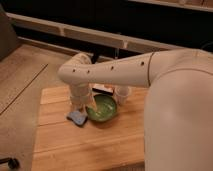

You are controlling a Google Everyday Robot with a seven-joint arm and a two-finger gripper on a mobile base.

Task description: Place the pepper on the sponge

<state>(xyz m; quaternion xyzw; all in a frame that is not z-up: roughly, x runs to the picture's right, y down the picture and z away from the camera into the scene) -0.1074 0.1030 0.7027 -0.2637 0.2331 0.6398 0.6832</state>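
Note:
The sponge is a small flat blue pad lying on the wooden table, just left of the round green bowl. My white arm reaches in from the right and bends down, so the gripper hangs directly over the sponge, well above it and beside the bowl's left rim. The wrist covers most of the gripper. No pepper shows in this view; it is hidden or out of sight.
A white cup stands behind the bowl to its right, with a dark item behind the bowl. The table's left edge drops to a speckled floor. A dark counter front with a pale rail runs along the back.

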